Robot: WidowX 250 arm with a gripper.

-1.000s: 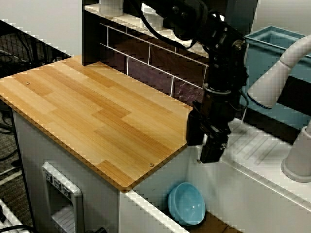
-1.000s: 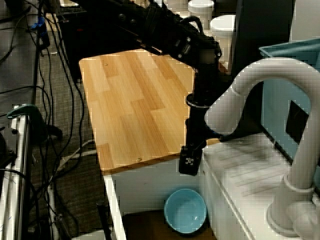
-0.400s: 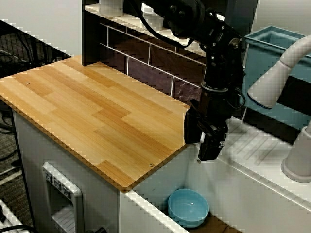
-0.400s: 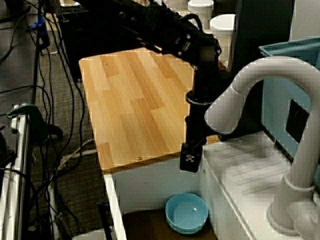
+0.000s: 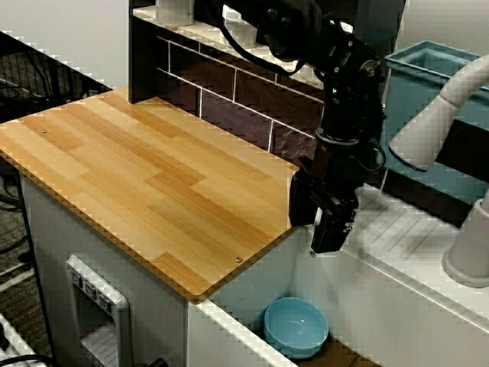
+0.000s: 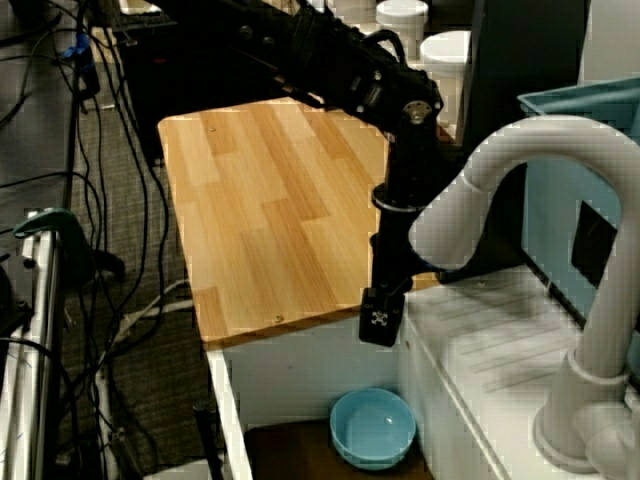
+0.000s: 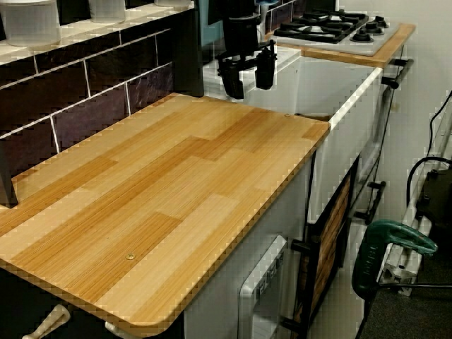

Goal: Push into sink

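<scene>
Wooden planks top the desk (image 5: 145,176), bare because the 1 object in play already lies past its right edge. The white sink (image 6: 300,385) beside it holds a blue bowl (image 5: 296,326) upright on its brownish floor, so the push looks done. The end effector (image 7: 247,73) hangs over the sink's far rim, released, its 2 fingers (image 7: 232,82) apart and gripping nothing.

Arm reaching down, tool (image 7: 247,75) fingers parted, empty
</scene>
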